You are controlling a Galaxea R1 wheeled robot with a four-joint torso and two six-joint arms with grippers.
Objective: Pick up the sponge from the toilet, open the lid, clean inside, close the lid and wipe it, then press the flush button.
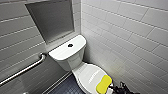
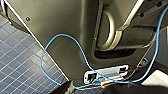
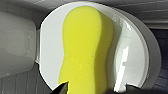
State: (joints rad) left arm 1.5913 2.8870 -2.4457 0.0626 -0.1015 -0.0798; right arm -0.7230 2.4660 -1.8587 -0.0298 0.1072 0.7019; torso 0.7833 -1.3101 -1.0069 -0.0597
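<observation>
The white toilet stands in a tiled corner with its lid down. A round dark flush button sits in the tank top. The yellow sponge lies on the front part of the lid. My right gripper is right beside the sponge, at the lower right of the head view. In the right wrist view the sponge looms large on the lid, and my right gripper is open, with a dark fingertip at each side of the sponge's near end.
A metal grab bar runs along the left wall below a framed grey panel. White tiled wall stands close on the toilet's right. Dark tiled floor lies left of the bowl. A blue cable hangs across the robot's body over the floor.
</observation>
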